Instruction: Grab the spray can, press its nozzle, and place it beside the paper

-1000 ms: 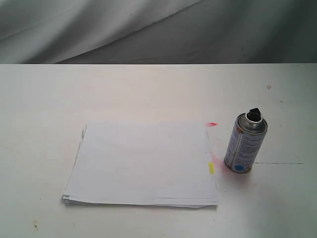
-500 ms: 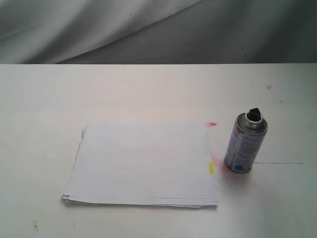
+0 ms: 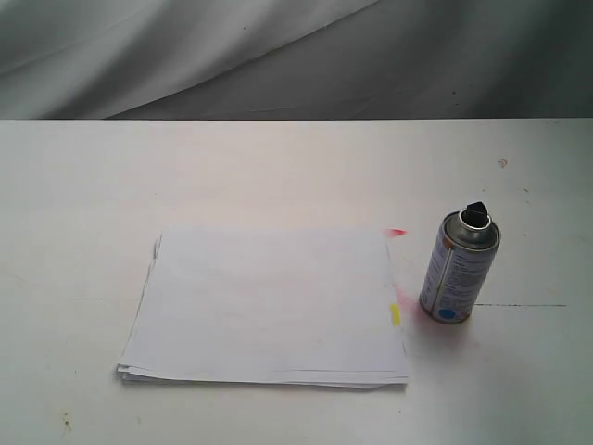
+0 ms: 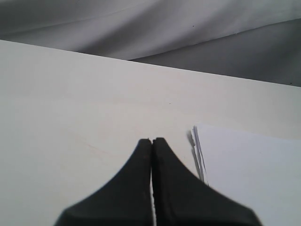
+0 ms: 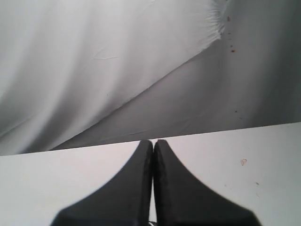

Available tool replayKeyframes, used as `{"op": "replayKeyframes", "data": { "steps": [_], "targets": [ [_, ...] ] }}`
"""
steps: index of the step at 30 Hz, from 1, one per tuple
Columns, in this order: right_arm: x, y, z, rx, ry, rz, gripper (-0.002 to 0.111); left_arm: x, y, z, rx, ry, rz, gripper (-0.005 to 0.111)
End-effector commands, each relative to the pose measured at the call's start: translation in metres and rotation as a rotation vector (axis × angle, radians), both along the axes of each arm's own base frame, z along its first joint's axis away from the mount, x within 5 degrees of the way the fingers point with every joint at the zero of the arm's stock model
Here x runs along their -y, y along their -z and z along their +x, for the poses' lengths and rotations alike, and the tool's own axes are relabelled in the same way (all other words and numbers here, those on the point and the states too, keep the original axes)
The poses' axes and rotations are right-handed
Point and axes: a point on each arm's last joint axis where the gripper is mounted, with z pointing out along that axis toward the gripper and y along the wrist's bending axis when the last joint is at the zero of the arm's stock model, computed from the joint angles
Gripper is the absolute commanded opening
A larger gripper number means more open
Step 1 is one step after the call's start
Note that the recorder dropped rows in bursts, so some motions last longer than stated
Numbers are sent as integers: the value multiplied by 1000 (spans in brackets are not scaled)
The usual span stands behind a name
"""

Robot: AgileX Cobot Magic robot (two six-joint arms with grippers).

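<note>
In the wide view, the spray can [image 3: 459, 269] stands upright on the table [image 3: 278, 167], just right of the paper [image 3: 264, 306]. The left claw [image 4: 152, 141] is pinched tight and empty, near the paper's corner. The right claw [image 5: 153, 142] is pinched tight too.

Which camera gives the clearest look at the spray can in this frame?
The exterior view: the spray can stands upright and whole, black nozzle visible, just right of the paper. The right wrist view shows just a sliver of the can's top; the left one catches a paper corner.
</note>
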Motion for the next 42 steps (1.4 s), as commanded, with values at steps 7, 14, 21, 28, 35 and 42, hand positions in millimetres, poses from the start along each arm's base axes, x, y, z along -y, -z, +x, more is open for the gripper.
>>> {"op": "replayKeyframes", "data": {
  "steps": [7,14,21,28,35,42],
  "targets": [
    [-27,15,57,15,-187,-74,0,0,1,0,0,6,-4,0],
    [-50,45,85,-78,-297,-143,0,0,1,0,0,6,-4,0],
    [-60,64,76,-3,-324,-172,0,0,1,0,0,6,-4,0],
    [-55,97,57,-82,-319,-196,0,0,1,0,0,6,-4,0],
    [-46,122,37,-109,-283,-193,0,0,1,0,0,6,-4,0],
    [-41,139,23,-153,-267,-191,0,0,1,0,0,6,-4,0]
  ]
}}
